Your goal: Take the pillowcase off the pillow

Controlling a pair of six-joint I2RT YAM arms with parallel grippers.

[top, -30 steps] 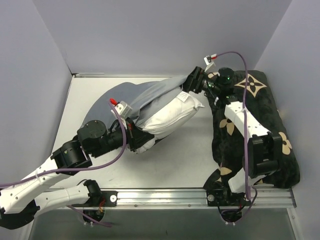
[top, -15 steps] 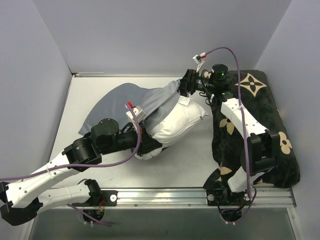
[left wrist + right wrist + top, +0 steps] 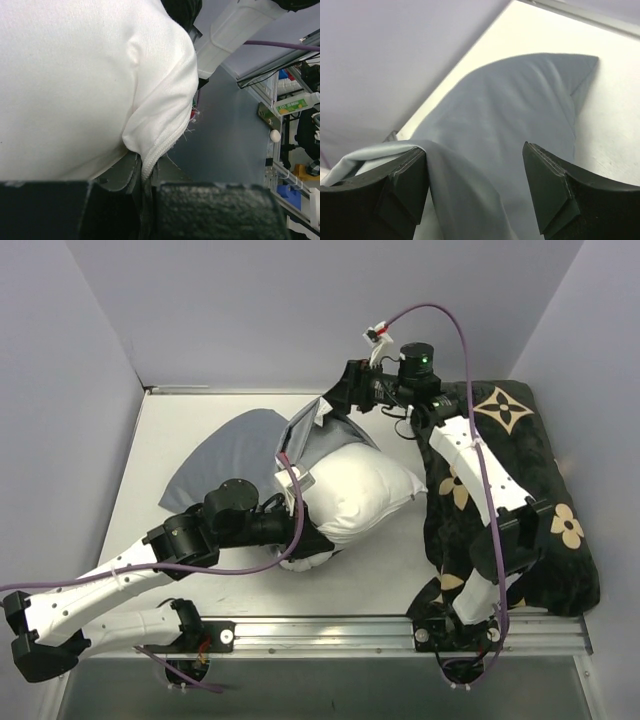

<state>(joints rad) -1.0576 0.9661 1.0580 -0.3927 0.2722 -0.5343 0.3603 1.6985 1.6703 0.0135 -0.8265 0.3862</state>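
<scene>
Pillow mostly bare on the tabletop. Pillowcase covers only its far-left end. My left gripper pinches the pillow's corner seam. Right gripper gapes, grey cloth draped over one finger. Final pull left, I judge.

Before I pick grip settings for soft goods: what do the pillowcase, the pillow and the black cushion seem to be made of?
Pillowcase: thin, smooth grey woven cloth, matte, possibly cotton or a blend; it lies limp and creased. Pillow: white fine-textured fabric shell, plump with soft filling, zip-like seam. Black cushion: plush, velvety-looking pile with tan flower motifs, probably synthetic.
</scene>
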